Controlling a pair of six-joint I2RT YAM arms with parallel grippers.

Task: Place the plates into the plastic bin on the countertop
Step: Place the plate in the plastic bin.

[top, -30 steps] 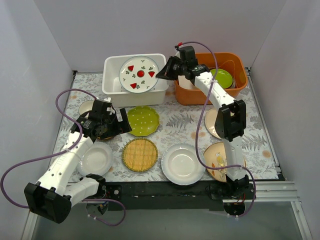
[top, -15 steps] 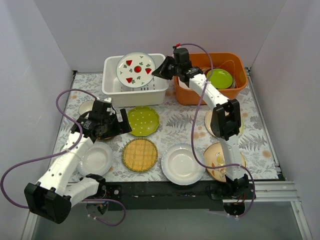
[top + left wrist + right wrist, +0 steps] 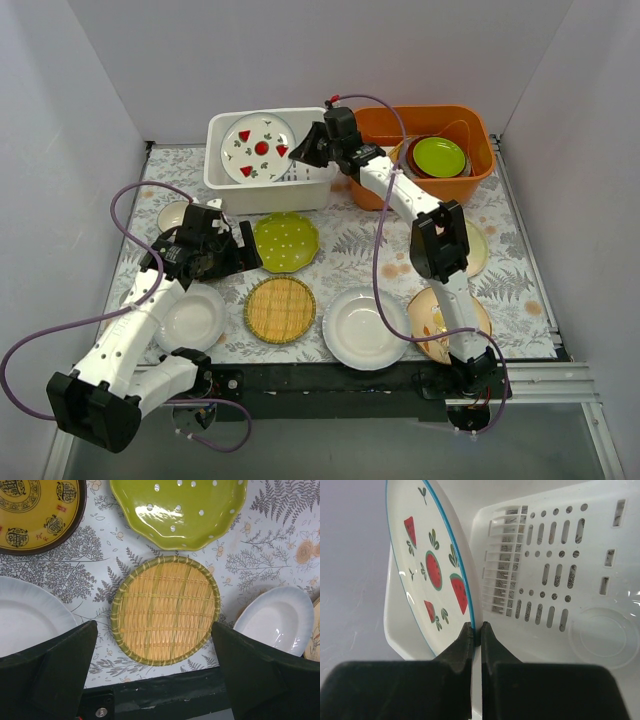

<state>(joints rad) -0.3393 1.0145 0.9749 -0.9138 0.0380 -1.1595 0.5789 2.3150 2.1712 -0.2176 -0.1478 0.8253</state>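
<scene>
One watermelon plate point(image 3: 427, 575), rim in right hand point(image 3: 476, 628), over white bin point(image 3: 270, 197)

Bright, even overhead light, soft shadows; near gripper fingers slightly blurred.

My inventory, logged from the remote feeds:

1. Fruit-print plate point(image 3: 257, 148): white, thin blue rim line, red fruit and green leaves. It stands on edge, tilted, with its rim pinched in the right pincer point(image 3: 296, 152).
2. Plastic bin point(image 3: 225, 180): white, rectangular, slotted floor. It sits straight ahead of and below the right pincer.
3. Woven bamboo plate point(image 3: 165, 610): flat, directly ahead of the left pincer point(image 3: 154, 630).
4. Green dotted plate point(image 3: 178, 510): scalloped, just beyond the bamboo one.
5. Dark-yellow patterned plate point(image 3: 35, 507): dark rim, beyond and left of that pincer.
6. Plain white plates: one on the pincer's left point(image 3: 27, 615), one on its right point(image 3: 275, 620).
7. Beige plate point(image 3: 432, 318): orange-brown print, well apart from both pincers.
8. Countertop point(image 3: 370, 250): fern-and-flower cloth, under all of these.
</scene>
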